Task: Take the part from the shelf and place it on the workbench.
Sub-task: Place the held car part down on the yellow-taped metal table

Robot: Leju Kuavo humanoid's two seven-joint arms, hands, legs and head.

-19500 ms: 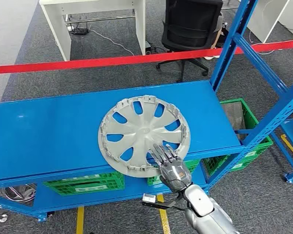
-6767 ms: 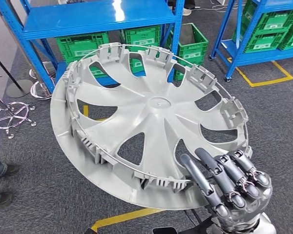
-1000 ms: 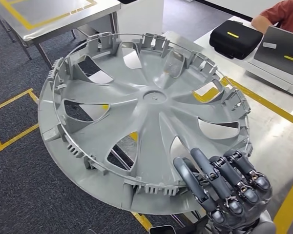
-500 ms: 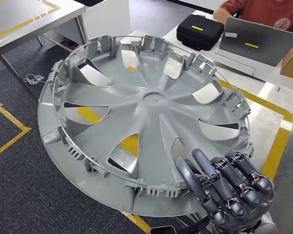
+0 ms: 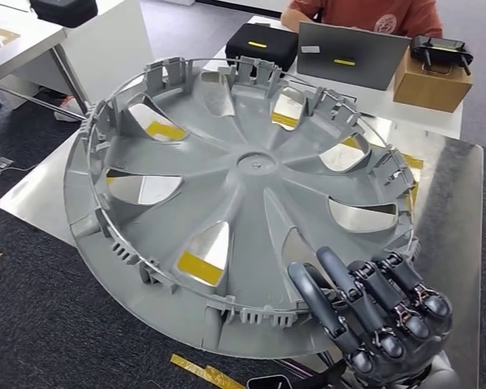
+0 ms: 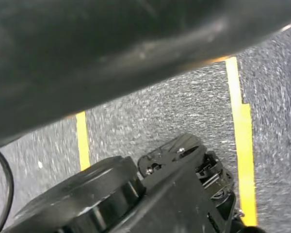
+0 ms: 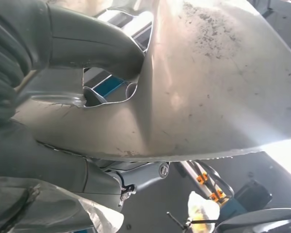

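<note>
While gripped at its near rim by the right hand (image 5: 375,320), sits tilted in the air above the workbench (image 5: 454,235), inner ribbed side up: the part (image 5: 240,203), a grey wheel cover with spokes and cut-outs; dark fingers (image 5: 332,312) curled over the rim from above, in the right wrist view a thick grey thumb (image 7: 96,41) pressed against the smooth underside of the part (image 7: 217,82), so holding it between thumb and fingers; no contact with the steel top visible, bare metal and strips of yellow tape (image 5: 199,267) showing through the cut-outs; far edge of the cover reaching toward a white table beyond.

On that white table: a black case (image 5: 260,44), an open grey laptop (image 5: 344,55) seen from its back, a brown cardboard box (image 5: 432,81) with a black controller (image 5: 442,50) on top; behind the laptop a person in a red shirt (image 5: 363,12), seated.

Dark grey carpet (image 5: 39,300) under the near edge of the cover; more yellow tape (image 5: 206,374) on the floor below it.

Cannot tell the state of the left hand's fingers; left wrist view dark and blurred, over carpet with yellow lines (image 6: 243,131).
</note>
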